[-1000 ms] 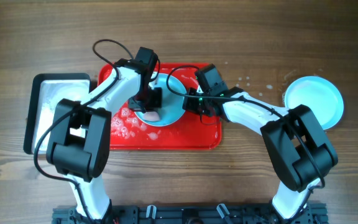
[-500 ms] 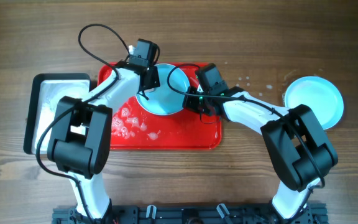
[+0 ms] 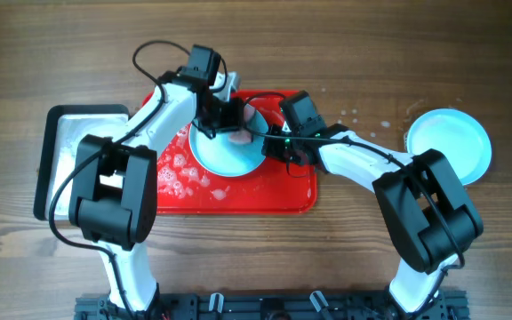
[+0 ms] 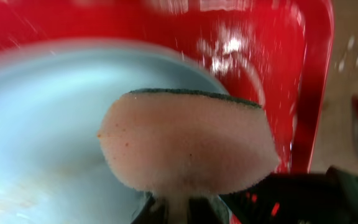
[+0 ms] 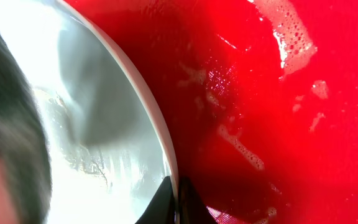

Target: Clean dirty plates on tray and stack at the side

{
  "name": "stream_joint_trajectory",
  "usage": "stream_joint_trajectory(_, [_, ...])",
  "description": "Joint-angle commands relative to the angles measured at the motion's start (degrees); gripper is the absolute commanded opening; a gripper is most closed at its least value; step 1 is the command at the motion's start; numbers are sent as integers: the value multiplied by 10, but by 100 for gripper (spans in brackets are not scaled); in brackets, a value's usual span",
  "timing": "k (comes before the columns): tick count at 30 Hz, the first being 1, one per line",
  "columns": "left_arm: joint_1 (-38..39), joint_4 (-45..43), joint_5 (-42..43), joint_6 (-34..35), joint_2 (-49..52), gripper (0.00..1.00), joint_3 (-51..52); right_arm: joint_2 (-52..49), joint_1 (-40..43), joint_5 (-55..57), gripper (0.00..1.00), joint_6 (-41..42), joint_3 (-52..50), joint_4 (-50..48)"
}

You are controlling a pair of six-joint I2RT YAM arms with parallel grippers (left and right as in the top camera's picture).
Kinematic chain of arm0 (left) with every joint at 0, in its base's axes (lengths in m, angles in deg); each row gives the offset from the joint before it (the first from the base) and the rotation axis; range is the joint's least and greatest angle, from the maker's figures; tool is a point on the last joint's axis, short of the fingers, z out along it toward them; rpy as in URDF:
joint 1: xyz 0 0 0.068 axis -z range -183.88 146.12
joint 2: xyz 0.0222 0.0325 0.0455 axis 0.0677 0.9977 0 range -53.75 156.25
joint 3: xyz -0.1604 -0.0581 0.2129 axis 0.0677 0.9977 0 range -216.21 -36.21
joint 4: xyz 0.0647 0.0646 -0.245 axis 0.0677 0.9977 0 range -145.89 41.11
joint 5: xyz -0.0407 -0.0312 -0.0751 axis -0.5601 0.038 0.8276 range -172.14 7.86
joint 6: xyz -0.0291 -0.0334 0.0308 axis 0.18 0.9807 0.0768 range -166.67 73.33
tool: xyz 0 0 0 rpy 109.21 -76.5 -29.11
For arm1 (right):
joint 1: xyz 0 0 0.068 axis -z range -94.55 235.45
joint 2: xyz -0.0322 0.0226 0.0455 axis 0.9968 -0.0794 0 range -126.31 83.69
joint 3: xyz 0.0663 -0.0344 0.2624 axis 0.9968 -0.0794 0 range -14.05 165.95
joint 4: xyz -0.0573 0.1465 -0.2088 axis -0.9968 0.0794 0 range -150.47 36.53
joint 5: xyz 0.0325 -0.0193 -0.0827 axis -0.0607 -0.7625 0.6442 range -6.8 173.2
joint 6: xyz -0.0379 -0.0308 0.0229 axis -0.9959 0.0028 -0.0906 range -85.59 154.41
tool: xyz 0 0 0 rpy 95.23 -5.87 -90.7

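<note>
While the left claw is shut tight on a pink sponge with a dark green top, the right claw pinches the rim of a pale blue plate. That plate lies in the red tray, close to the back of the tray and near its middle. From above, the sponge sits over the far right part of the plate, just beside the right claw. I cannot tell if the sponge is pressing on the plate or only hanging over it. In the right wrist view the two thin claw tips meet on the white edge of the plate, and the plate looks wet and shiny. White foam is smeared on the tray, mostly to the left of the plate, with more blobs on the red floor by the right claw. A second plate of the same pale blue lies on the wooden table, well off to the right of the tray. Small wet drops dot the table between them. A silvery metal tray with a dark rim sits just left of the red tray.
</note>
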Motion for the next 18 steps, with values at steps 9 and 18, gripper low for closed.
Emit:
stream_joint_trajectory(9, [-7,-60,-299,-131,15,4,-2,-18,-3,9,4,-11,-10,7])
stream_joint_trajectory(18, [5,9,-326,-128,50,4,56,-18,-3,9,4,-12,-10,5])
